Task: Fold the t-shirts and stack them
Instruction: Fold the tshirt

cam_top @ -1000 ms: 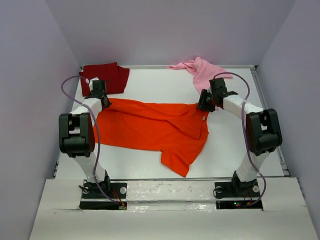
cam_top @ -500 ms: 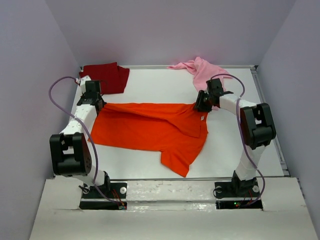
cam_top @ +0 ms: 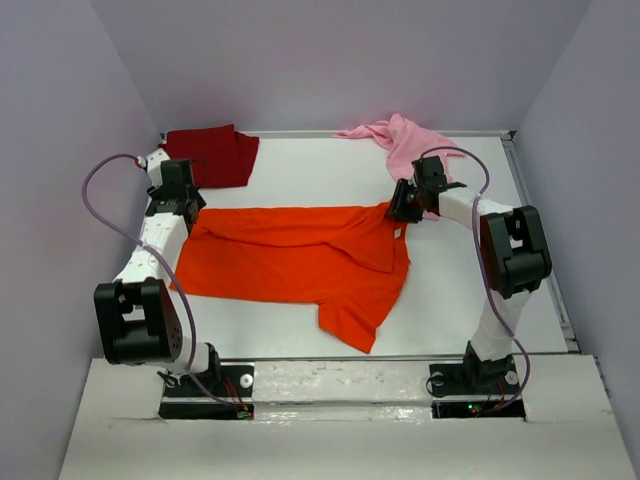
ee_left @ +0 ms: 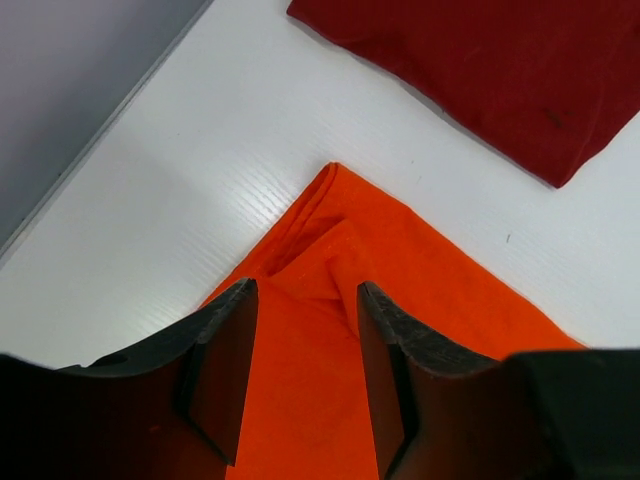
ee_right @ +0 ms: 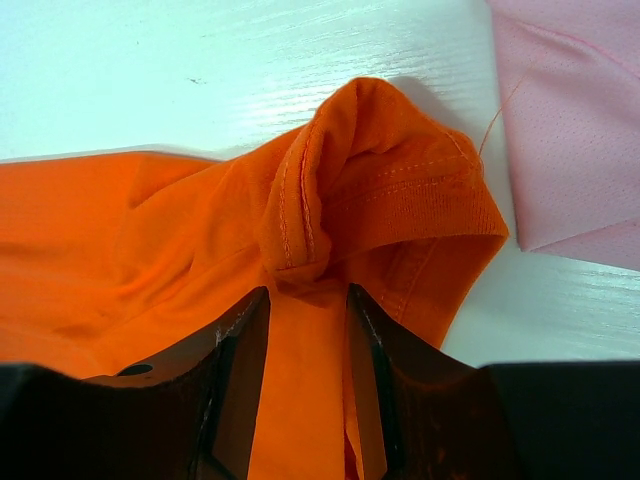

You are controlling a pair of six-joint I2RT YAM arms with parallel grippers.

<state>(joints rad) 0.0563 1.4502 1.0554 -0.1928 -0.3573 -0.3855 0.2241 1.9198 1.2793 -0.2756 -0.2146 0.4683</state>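
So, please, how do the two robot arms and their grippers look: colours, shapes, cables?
Both arms have white tubular links with bulky black joint housings. A thin lilac cable loops along the left arm; a similar lilac cable arcs over the right arm. The left gripper and right gripper have two flat black fingers. The bases are black plates.

The orange t-shirt [ee_right: 150, 230] is matt cloth with stitched hems; the pink t-shirt [ee_right: 570, 130] is fine mesh-like knit; the table [ee_left: 200, 150] is glossy, finely ribbed.
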